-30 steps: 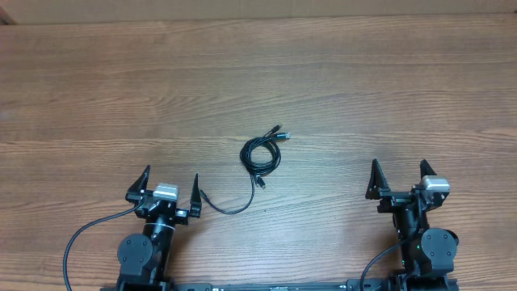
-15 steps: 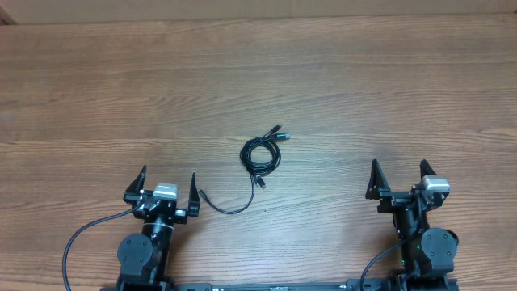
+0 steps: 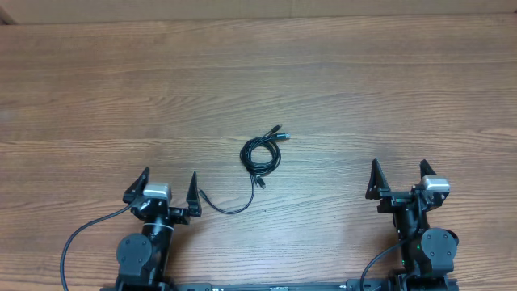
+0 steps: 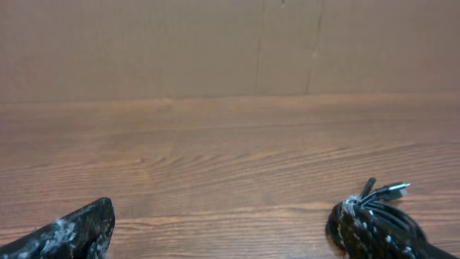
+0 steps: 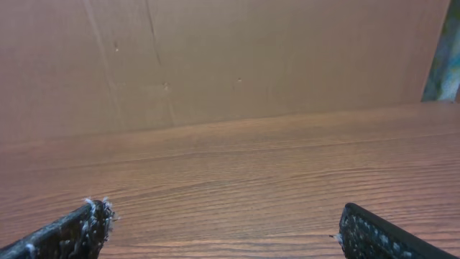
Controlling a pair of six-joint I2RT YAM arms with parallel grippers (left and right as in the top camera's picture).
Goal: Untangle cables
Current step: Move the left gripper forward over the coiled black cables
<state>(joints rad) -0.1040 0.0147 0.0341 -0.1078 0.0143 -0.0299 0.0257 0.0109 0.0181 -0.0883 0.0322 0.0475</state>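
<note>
Cables point(image 3: 261, 155) lie coiled on the wooden table point(image 3: 363, 81), tail near left hand point(image 3: 170, 174).

The left claw point(image 3: 170, 173) stands with its two dark fingers point(image 4: 79, 232) spread wide apart, tips pointing forward away from the arm's base. Just behind the claw sits the pale wrist housing point(image 3: 157, 193), and further back the round joint of the left arm point(image 3: 144, 252) is folded low. The right claw point(image 3: 397, 162) takes the same pose well off to the side, its fingers point(image 5: 379, 235) parted as wide, its own pale housing point(image 3: 434, 185) behind the right-hand finger, and the right arm point(image 3: 426, 246) tucked directly behind it.
</note>
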